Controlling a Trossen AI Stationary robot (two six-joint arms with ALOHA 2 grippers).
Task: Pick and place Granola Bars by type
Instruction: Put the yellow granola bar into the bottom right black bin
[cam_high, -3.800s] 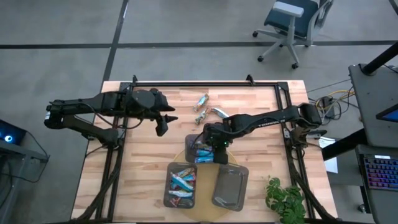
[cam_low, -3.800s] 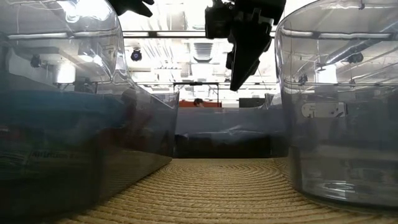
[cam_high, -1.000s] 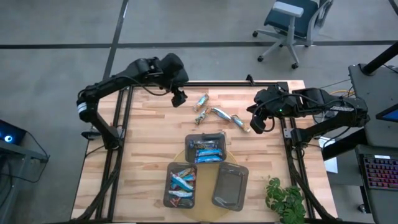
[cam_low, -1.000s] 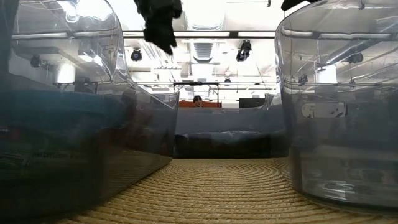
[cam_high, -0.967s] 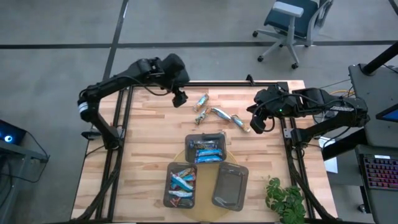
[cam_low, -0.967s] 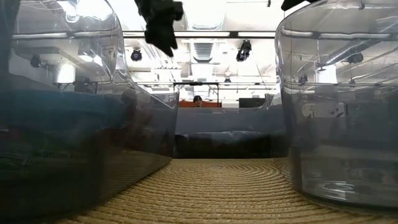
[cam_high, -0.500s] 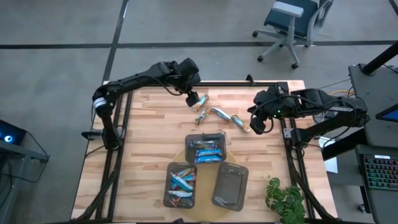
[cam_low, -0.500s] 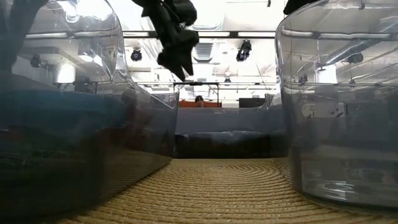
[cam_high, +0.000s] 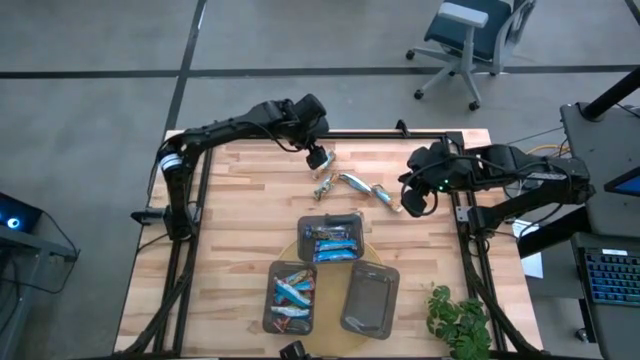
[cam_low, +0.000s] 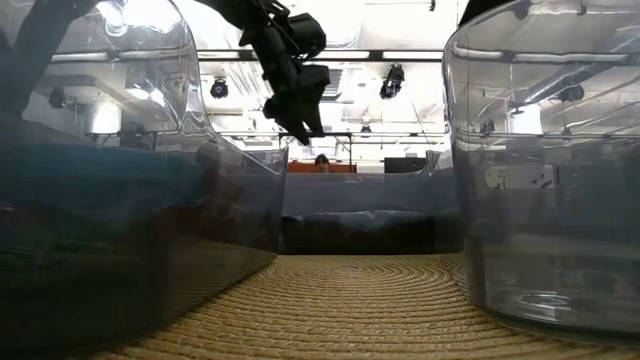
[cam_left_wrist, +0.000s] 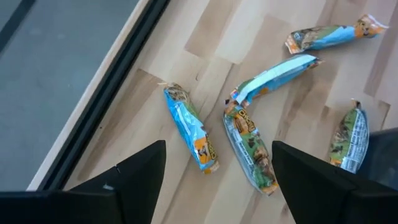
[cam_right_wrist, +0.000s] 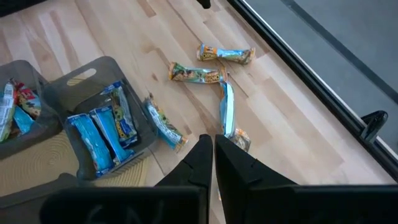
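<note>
A: Left pincer (cam_high: 318, 157) status?
B: Spread wide, empty, above glossy crinkled Granola Bars (cam_left_wrist: 189, 129) loose on the pale wood-plank worktop (cam_high: 240, 230).
A: Right pincer (cam_high: 413, 203)?
B: Fully closed, empty, near the worktop's right edge. More bars fill grey plastic trays (cam_high: 331, 240).

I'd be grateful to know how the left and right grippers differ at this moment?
The left gripper is open, over the loose bars near the table's far edge; the right gripper is shut and empty, near the right side. The left arm reaches far across the table; the right one is folded back. Neither holds a bar.
</note>
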